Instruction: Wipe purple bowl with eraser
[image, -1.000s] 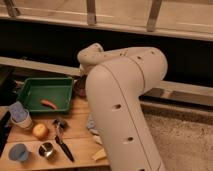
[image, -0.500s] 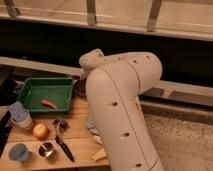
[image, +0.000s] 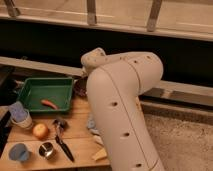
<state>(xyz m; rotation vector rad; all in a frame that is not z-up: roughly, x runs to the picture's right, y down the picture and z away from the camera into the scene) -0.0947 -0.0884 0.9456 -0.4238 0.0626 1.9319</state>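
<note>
Gripper: hidden behind the arm (image: 120, 110), low by the green tray (image: 30, 86)'s right end. Fingers together; whether on the eraser, can't tell. Dark rounded patch there is possibly the purple bowl (image: 80, 88). Step, by judgement: working at the bowl. Next: press the eraser inside the bowl and sweep.

No text, labels, brands, numbers legible; arm casing (image: 125, 110), green tray (image: 46, 80) seemingly unmarked.

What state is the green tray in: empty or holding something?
Holding something: one orange-red item lies on the tray floor. The gripper is hidden behind the arm.
</note>
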